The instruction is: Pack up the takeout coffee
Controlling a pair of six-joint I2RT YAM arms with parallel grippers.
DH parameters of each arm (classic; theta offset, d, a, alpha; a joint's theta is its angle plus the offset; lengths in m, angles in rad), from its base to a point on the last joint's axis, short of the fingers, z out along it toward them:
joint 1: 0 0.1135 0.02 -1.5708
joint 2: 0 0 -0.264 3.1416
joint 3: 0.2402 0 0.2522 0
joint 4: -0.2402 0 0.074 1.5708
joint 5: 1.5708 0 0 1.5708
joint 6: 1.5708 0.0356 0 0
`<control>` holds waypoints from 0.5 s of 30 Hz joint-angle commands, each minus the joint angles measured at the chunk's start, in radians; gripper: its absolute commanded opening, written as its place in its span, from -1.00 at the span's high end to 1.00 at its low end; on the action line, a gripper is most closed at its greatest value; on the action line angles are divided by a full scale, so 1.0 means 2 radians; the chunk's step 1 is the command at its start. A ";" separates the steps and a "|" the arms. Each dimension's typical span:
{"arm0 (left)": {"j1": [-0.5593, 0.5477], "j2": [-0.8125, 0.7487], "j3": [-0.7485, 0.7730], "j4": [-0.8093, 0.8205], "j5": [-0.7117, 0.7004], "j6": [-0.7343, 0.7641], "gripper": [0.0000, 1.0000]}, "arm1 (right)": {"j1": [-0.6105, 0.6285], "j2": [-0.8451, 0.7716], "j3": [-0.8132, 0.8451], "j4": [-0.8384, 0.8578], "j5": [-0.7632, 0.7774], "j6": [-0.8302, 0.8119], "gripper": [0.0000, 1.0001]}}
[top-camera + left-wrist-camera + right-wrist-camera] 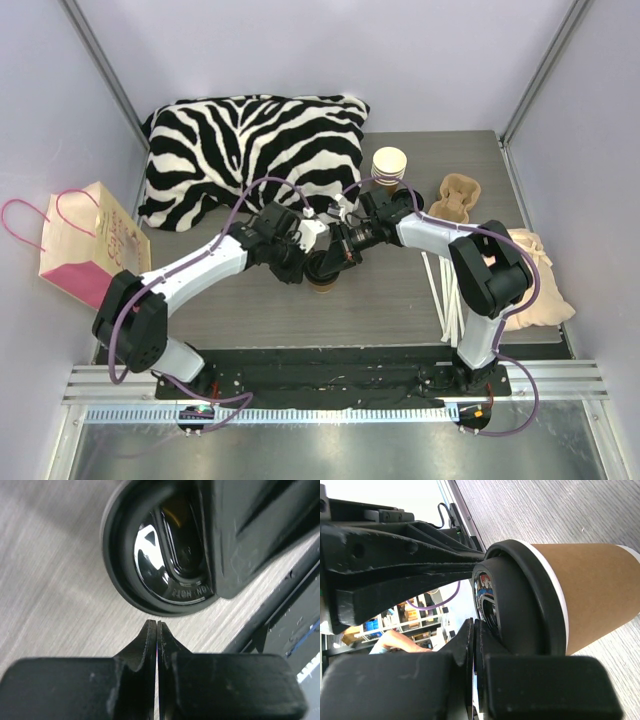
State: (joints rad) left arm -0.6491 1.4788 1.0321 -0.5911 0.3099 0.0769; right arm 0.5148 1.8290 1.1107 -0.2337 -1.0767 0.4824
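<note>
A grey wood-grain counter [400, 300] sits boxed in by pale lilac walls [590, 150]. Close to its middle, a little toward the near side, stands the takeout coffee [600, 595], a brown paper cup upright on the counter with its black lid [150, 565] seated on top. Both arms reach in over it, one from each side. The left hand [157, 626] comes from the left. Its two fingers are pressed flat together with nothing between them, and their tips sit just beside the lid's rim. The right hand [474, 626] comes from the right and is likewise fully closed and empty. Its tips are right at the lid's top face; whether they press on it cannot be told. In the left wrist view the right hand's dark body covers the right part of the lid.

Far of the cup, just beside the right arm, is a stack of paper cups [390, 165] with a cream rim, and to its right a brown cardboard cup carrier [455, 197]. A zebra-striped pillow [250, 150] fills the far left of the counter. Along the right side lie several white straws [445, 295], and beyond them, at the right edge, a beige cloth bag [535, 285]. By the left wall stands a pink-and-white paper bag [90, 245] with pink cord handles
</note>
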 commanded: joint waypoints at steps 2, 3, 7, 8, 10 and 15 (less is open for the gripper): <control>-0.001 -0.040 0.011 -0.010 0.009 0.011 0.93 | -0.001 0.017 -0.010 -0.002 0.059 -0.014 0.98; -0.001 -0.049 0.015 -0.010 0.011 0.007 0.92 | -0.002 0.015 -0.010 -0.002 0.057 -0.014 0.98; -0.001 -0.085 0.041 0.001 0.027 -0.015 0.91 | -0.002 0.009 -0.010 -0.001 0.059 -0.015 0.98; -0.001 -0.086 0.047 0.000 0.029 -0.019 0.91 | -0.001 0.009 -0.012 -0.002 0.060 -0.013 0.98; -0.001 -0.082 0.065 -0.001 0.033 -0.026 0.90 | -0.001 0.008 -0.012 -0.002 0.060 -0.014 0.98; -0.009 -0.064 0.075 0.006 0.029 -0.025 0.88 | -0.001 0.011 -0.011 -0.002 0.061 -0.014 0.98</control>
State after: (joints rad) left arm -0.6529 1.3289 1.1603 -0.5995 0.3500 0.0368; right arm 0.5148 1.8290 1.1107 -0.2321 -1.0767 0.4824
